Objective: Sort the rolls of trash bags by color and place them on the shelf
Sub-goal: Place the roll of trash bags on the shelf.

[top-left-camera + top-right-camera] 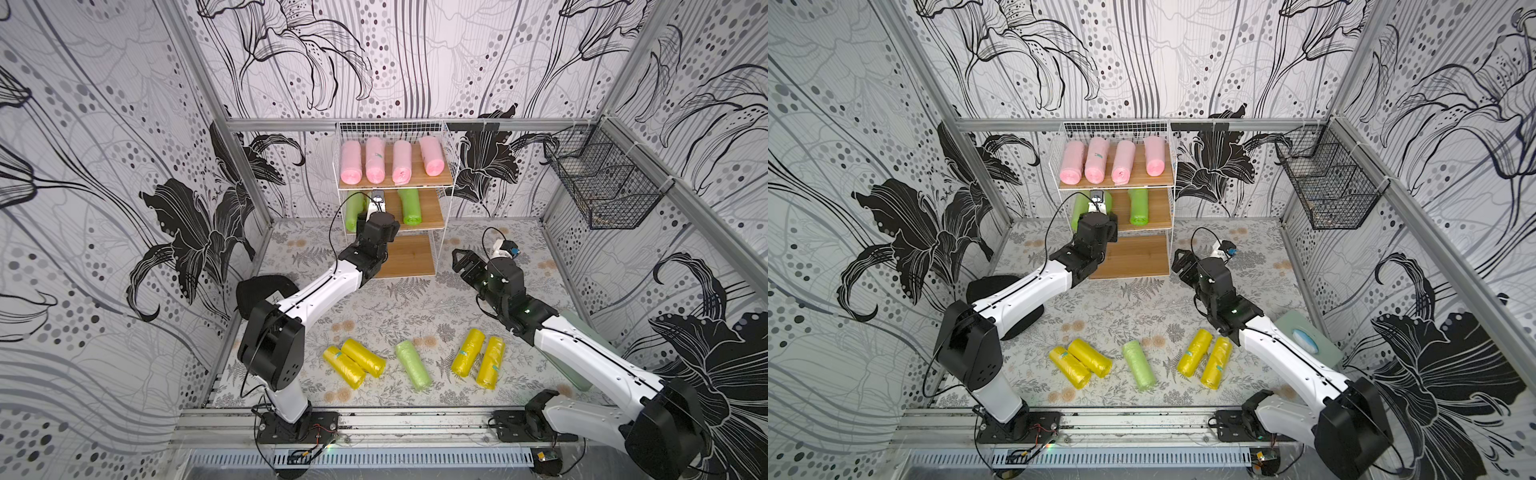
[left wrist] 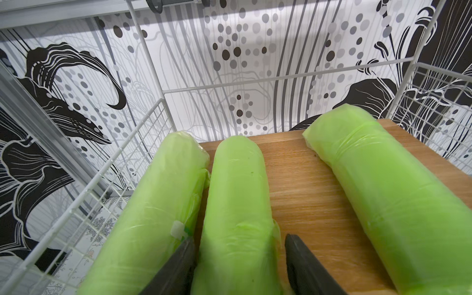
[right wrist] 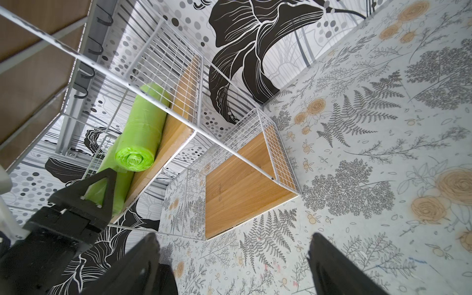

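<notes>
The white wire shelf (image 1: 451,183) stands at the back wall. Several pink rolls (image 1: 376,160) lie on its top board. Three light green rolls lie side by side on the middle board (image 2: 306,184). My left gripper (image 2: 238,238) reaches into that level, open around the middle green roll (image 2: 237,194). One finger touches the roll and the other stands clear of it. On the table near the front lie several yellow rolls (image 1: 363,357) and one green roll (image 1: 412,365). My right gripper (image 3: 233,236) hovers open and holds nothing, beside the shelf's bottom board (image 3: 237,189).
A black wire basket (image 1: 602,183) hangs on the right wall. A black object (image 1: 266,289) lies under the left arm. A pale green board (image 1: 1308,336) sits under the right arm. Nothing lies on the bottom shelf board (image 1: 409,255).
</notes>
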